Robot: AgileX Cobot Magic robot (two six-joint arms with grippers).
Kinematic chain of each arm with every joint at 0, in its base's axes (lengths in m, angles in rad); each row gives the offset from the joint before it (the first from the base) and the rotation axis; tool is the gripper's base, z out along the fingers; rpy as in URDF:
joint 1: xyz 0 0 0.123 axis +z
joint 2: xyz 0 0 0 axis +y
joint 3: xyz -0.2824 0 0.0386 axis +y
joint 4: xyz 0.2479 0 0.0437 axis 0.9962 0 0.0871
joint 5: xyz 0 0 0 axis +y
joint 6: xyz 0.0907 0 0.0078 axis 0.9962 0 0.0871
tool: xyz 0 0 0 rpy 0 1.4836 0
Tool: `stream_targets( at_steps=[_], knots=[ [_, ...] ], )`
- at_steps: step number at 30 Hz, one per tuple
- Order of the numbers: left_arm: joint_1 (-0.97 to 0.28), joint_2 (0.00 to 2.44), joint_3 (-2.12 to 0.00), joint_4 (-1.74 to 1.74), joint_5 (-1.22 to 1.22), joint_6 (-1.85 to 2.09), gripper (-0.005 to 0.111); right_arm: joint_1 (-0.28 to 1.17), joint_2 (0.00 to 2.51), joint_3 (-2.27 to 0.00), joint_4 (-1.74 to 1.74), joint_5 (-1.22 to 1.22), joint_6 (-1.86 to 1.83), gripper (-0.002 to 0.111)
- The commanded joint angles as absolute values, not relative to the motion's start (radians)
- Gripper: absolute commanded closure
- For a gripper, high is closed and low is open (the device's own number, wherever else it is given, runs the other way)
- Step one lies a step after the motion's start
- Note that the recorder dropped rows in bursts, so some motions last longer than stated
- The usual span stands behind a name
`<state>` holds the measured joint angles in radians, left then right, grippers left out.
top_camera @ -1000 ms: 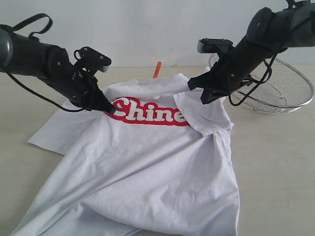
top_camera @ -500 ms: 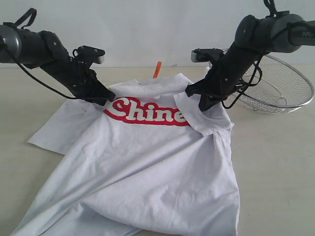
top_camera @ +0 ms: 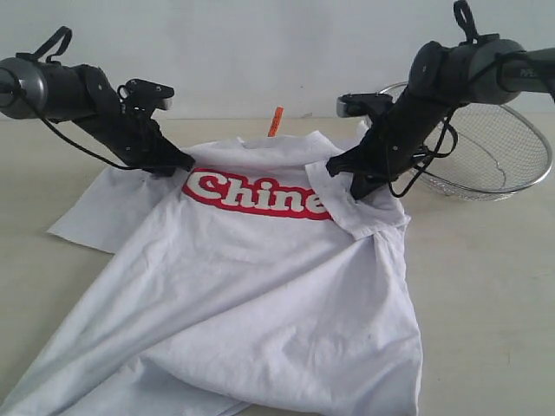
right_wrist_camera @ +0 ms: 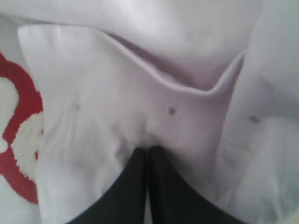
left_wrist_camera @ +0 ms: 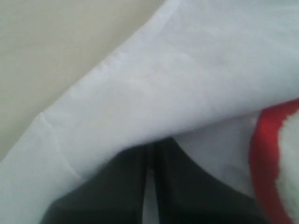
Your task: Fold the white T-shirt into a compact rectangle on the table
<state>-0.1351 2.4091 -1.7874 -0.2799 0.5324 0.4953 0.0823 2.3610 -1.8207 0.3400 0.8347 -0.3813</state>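
1. Exterior view:
   - Two dark arms reach in from the far corners of the bench (top_camera: 486,286), each sloping down to a shoulder of the one shirt (top_camera: 260,277).
   - The left end effector (top_camera: 184,165) sits low at the shoulder beside the start of the red lettering (top_camera: 256,195). The right end effector (top_camera: 354,185) points down onto the sleeve that lies doubled over the chest.
   - The shirt lies face up mid-bench, with its collar and one orange neck tag (top_camera: 277,120) toward the far edge and its hem at the near edge. The other sleeve spreads flat toward the left edge.
   - Bare bench lies open to the left and right of the shirt. One wire basket (top_camera: 512,152) stands by the far right corner, just beside the right arm.

2. Left wrist view: the left end effector (left_wrist_camera: 150,156) is narrow, its two fingers pressed together with a sliver of white between them. A fold of shirt (left_wrist_camera: 187,70) covers the tips. Bench (left_wrist_camera: 56,46) shows past the cloth edge.

3. Right wrist view: the right end effector (right_wrist_camera: 147,151) is narrow, pressing on the shirt (right_wrist_camera: 187,56) with its shut, empty tips, with lettering (right_wrist_camera: 23,140) alongside.
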Motion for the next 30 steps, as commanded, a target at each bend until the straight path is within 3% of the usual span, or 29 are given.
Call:
stream_targets(
  at_steps=[1,18,23,30],
  knots=[
    [-0.110,2.486,-1.856,-0.215,0.549,0.483,0.102,0.081,2.389,-1.835,0.316,0.790,-0.365,0.108],
    [-0.075,2.513,-1.995,-0.150,0.532,0.476,0.102,0.102,2.438,-2.181,0.242,0.897,-0.325,0.108],
    [-0.043,2.455,-2.096,-0.167,0.510,0.441,0.102,0.102,2.331,-2.198,0.248,0.922,-0.330,0.108],
    [-0.032,2.433,-2.117,-0.190,0.709,0.449,0.102,0.102,2.147,-2.198,0.238,1.132,-0.355,0.108]
  ],
)
